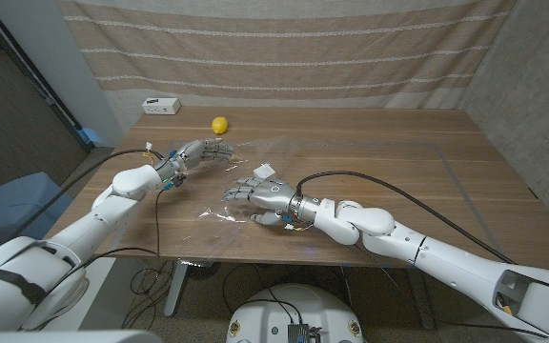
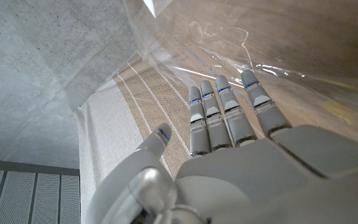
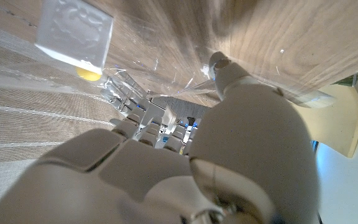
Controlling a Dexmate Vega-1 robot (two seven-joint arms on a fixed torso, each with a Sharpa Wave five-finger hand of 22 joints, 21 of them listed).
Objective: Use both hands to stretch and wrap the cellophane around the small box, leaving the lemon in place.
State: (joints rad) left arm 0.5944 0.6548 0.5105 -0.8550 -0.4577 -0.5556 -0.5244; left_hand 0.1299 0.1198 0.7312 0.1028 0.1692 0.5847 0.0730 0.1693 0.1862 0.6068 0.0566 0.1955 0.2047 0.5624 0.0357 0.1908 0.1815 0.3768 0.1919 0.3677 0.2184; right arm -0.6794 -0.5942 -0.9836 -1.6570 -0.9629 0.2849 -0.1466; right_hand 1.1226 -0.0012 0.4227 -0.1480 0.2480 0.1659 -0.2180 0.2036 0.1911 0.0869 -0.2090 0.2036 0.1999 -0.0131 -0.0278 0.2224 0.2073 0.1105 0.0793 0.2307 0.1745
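The right hand (image 1: 267,195) lies with fingers spread on the cellophane (image 1: 255,171), the small box (image 1: 265,171) close by its knuckles; the left hand (image 1: 198,152), fingers together and extended, meets the sheet's far edge, and whether it pinches the film cannot be told. Both should likely secure the film, then pull apart evenly before folding over the box, sparing the lemon (image 1: 219,124) beyond the left hand. The right wrist view brings box and lemon close together under the film, whereas the head view shows them well apart.

My two arms are smooth white rounded shells, joined in segments with silver metal rings at the wrists. A black cable loops loosely along each forearm. My left robot hand (image 1: 201,151) and right robot hand (image 1: 260,195) are pale grey, with jointed fingers (image 2: 219,115) showing dark seams and small blue marks near their tips.
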